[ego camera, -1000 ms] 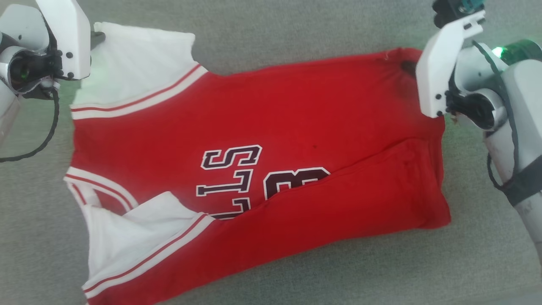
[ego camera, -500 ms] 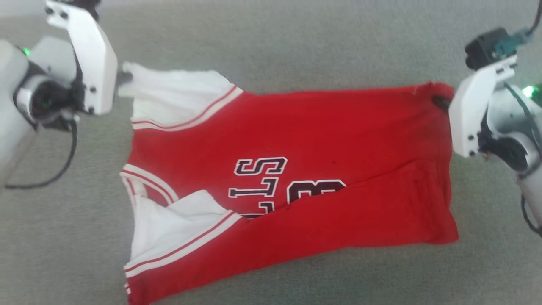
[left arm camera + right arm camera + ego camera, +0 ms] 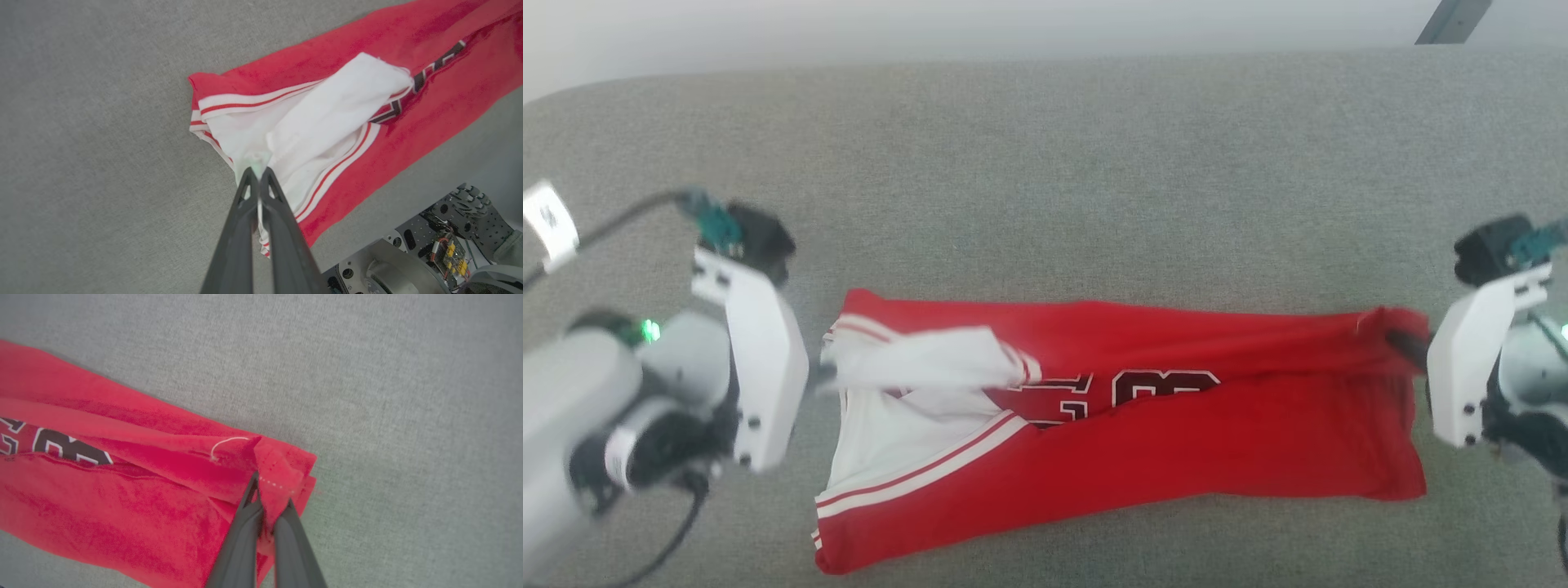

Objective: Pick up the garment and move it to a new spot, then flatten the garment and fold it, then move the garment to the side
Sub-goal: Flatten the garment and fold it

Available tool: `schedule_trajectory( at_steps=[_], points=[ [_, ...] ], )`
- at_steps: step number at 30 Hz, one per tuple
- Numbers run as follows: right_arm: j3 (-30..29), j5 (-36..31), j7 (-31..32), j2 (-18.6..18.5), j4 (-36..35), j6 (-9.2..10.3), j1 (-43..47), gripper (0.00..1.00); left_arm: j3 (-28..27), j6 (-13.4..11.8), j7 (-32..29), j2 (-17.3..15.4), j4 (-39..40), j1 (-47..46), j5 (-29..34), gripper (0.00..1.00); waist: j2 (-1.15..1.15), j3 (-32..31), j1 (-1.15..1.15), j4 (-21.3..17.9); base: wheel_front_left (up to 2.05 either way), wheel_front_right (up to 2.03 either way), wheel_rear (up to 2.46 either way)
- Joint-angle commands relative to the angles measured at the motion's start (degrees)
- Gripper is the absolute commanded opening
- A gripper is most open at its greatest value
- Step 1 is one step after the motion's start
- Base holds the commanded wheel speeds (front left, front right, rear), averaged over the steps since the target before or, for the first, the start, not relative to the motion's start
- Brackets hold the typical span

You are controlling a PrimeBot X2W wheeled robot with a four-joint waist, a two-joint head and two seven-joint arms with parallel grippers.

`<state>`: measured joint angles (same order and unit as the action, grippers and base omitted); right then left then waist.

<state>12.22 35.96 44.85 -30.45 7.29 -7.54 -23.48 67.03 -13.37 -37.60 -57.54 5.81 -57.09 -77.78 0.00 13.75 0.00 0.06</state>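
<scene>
The garment point(image 3: 1176, 457) lies across the grey counter point(image 3: 1094, 163), part-folded; the left end effector point(image 3: 257, 173) pinches its white sleeve point(image 3: 327, 110), the right end effector point(image 3: 269, 494) its red hem corner point(image 3: 282, 465) — both closed on cloth; lay the far edge nearward evenly, taut.

This is an indoor room, but I cannot tell which kind. A big soft grey cloth top point(image 3: 1094, 163) has a round corner. Behind it is a plain pale wall point(image 3: 931, 33) and a slanted metal bar point(image 3: 1452, 22).
</scene>
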Motion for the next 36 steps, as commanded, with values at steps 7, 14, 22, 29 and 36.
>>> schedule_trajectory(
  at_steps=[7, 14, 22, 29, 36],
  points=[
    [-2.68, -1.89, 2.05, 4.39, -0.55, 0.11, 5.93, 0.00, 2.06, -2.30, 5.02, 0.37, 0.34, 8.33, -1.58, 0.00, 0.00, -0.81, 0.00, -0.46, 0.00, 0.00, 0.00],
    [-2.07, -2.96, 1.07, 6.70, 2.98, 0.11, 5.38, 1.00, 1.78, 0.62, 11.19, 4.25, -6.71, 12.22, -2.28, 1.00, 0.00, -2.51, 0.00, -0.93, 0.00, 0.00, 0.00],
    [-2.57, -2.66, -0.35, 6.73, 3.49, 0.10, 6.57, 1.00, 0.39, 2.08, 18.67, 4.28, -7.67, 15.24, -1.40, 1.00, 0.00, -6.34, 0.00, -0.23, 0.00, 0.00, 0.00],
    [-5.91, -3.53, -2.81, 6.55, 4.14, 0.10, 8.32, 1.00, -1.25, 0.31, 30.82, 2.79, -6.15, 19.44, 2.34, 1.00, 0.00, -9.50, 0.00, 0.94, 0.00, 0.00, 0.00],
    [-10.23, -3.34, -3.09, 6.20, 6.31, 0.10, 9.63, 1.00, -4.92, -1.32, 47.81, 2.77, -6.96, 25.76, 4.02, 1.00, 0.00, -11.18, 0.00, 2.65, 0.00, 0.00, 0.00]
  ],
)
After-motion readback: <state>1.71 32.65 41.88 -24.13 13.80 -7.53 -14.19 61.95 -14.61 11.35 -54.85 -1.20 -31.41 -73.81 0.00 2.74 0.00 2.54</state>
